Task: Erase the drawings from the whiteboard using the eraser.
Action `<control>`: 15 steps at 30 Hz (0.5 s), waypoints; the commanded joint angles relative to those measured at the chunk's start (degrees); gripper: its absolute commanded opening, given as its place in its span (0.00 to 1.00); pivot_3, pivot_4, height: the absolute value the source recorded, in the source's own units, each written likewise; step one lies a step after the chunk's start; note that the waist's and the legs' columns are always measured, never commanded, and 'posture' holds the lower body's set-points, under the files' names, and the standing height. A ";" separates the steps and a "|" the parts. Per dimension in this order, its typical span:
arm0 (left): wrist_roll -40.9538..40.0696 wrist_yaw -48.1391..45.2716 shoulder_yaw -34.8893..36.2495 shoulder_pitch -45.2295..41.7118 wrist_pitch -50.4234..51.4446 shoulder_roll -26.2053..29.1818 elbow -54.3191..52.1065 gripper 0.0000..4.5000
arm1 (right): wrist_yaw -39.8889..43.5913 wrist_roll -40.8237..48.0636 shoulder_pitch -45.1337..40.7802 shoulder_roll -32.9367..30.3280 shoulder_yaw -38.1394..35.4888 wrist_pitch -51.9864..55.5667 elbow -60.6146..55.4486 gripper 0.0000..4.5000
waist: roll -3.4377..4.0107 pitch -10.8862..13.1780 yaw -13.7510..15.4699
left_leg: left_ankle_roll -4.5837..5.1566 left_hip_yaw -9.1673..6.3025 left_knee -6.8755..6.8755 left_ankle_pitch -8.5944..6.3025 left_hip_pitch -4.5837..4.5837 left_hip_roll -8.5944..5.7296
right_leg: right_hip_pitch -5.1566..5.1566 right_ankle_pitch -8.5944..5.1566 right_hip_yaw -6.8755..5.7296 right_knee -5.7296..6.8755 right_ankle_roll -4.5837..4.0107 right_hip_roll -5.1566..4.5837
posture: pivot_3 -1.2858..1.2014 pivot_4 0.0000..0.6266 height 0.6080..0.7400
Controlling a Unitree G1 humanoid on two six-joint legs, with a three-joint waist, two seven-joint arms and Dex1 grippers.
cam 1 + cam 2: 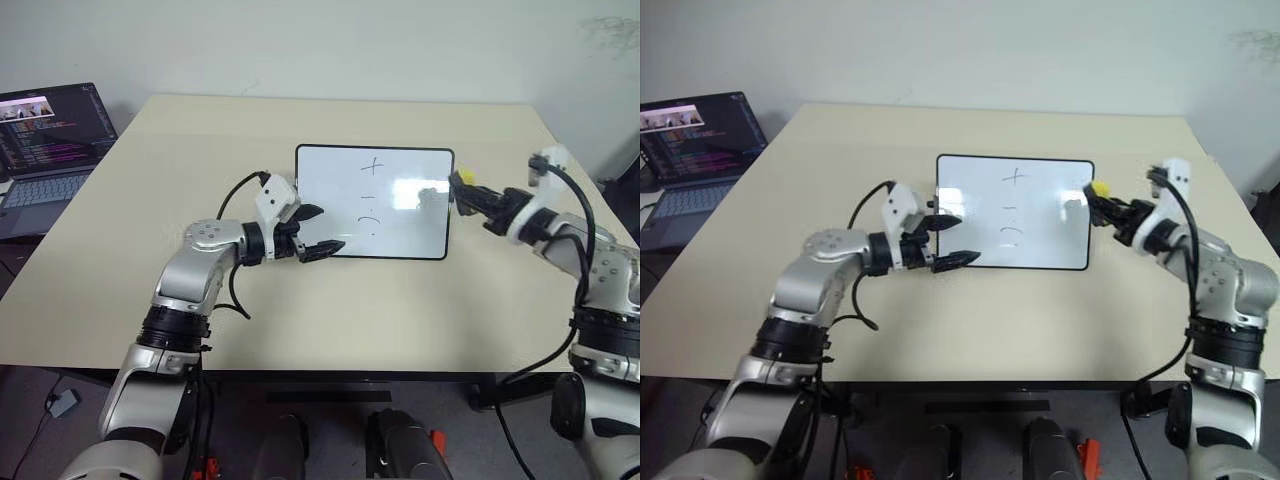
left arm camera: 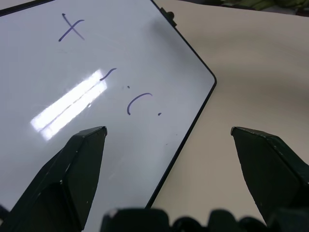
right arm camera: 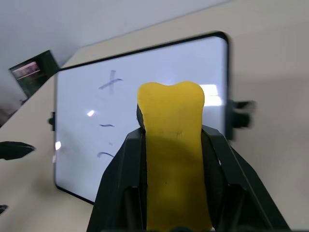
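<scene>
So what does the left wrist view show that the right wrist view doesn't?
Left wrist view alone: the open left end effector straddling the whiteboard corner, one finger over the board and one over the bare table. Right wrist view alone: the right end effector shut on the yellow eraser, and the laptop at the table's far corner. Both: the whiteboard with the drawings, cross, dash and arc, not yet erased.

Left pincer (image 1: 318,232) spread wide, arm bent inward, right pincer (image 1: 468,193) clamped, reaching leftward
</scene>
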 commanded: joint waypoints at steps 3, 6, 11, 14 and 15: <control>-0.29 3.91 4.74 1.81 0.56 3.02 -3.75 1.00 | 1.94 -0.82 -4.73 0.96 3.81 -2.37 -0.88 0.25 | 0.00 0.00 0.00 | 0.00 0.01 -0.01 0.00 0.00 0.00 | -0.01 0.00 0.00 -0.01 0.00 0.00 | 0.52 0.24 1.00; -0.02 6.33 6.37 3.15 0.90 4.13 -4.85 1.00 | 2.94 -2.42 -5.88 1.40 6.71 -3.74 -0.25 0.25 | 0.00 0.00 0.00 | 0.00 0.00 -0.02 0.00 0.00 0.02 | -0.01 0.00 -0.01 -0.01 0.00 0.00 | 0.52 0.24 1.00; -0.36 8.86 8.32 4.96 1.99 5.51 -7.03 1.00 | 5.20 -7.57 -7.37 1.53 12.46 -8.28 1.46 0.25 | 0.00 0.00 0.00 | 0.00 0.01 -0.02 0.00 0.00 0.02 | -0.02 0.00 -0.01 -0.01 -0.01 -0.01 | 0.52 0.24 1.00; -0.25 10.70 9.23 5.73 2.51 5.65 -8.30 1.00 | 5.21 -20.83 -8.97 -0.46 22.78 -19.75 4.61 0.25 | 0.00 0.00 -0.02 | 0.00 0.01 -0.02 0.00 0.00 0.02 | -0.02 0.00 -0.01 -0.01 -0.01 -0.01 | 0.52 0.24 1.00; -0.14 11.38 9.34 5.80 2.55 5.56 -8.60 1.00 | 5.01 -24.94 -9.46 -0.98 25.72 -23.41 5.87 0.25 | 0.00 0.00 -0.02 | -0.01 0.02 -0.01 0.00 0.00 0.02 | -0.03 0.00 -0.01 -0.01 -0.01 -0.01 | 0.52 0.24 1.00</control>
